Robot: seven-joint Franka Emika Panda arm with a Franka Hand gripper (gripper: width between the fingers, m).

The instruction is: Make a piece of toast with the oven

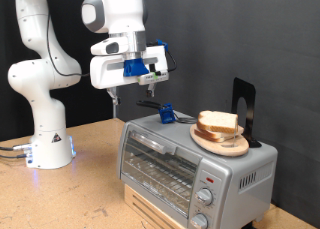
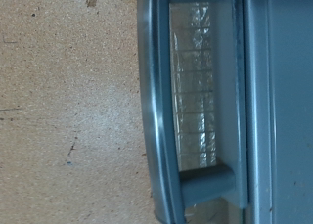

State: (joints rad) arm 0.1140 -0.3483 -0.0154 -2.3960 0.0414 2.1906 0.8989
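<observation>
A silver-grey oven [image 1: 190, 161] sits near the wooden counter's [image 1: 90, 194] front right corner, door closed. On its roof, a round wooden plate [image 1: 220, 141] holds two slices of bread [image 1: 218, 122]. Behind and above, the gripper [image 1: 146, 84] hangs empty; it is fully open.
</observation>
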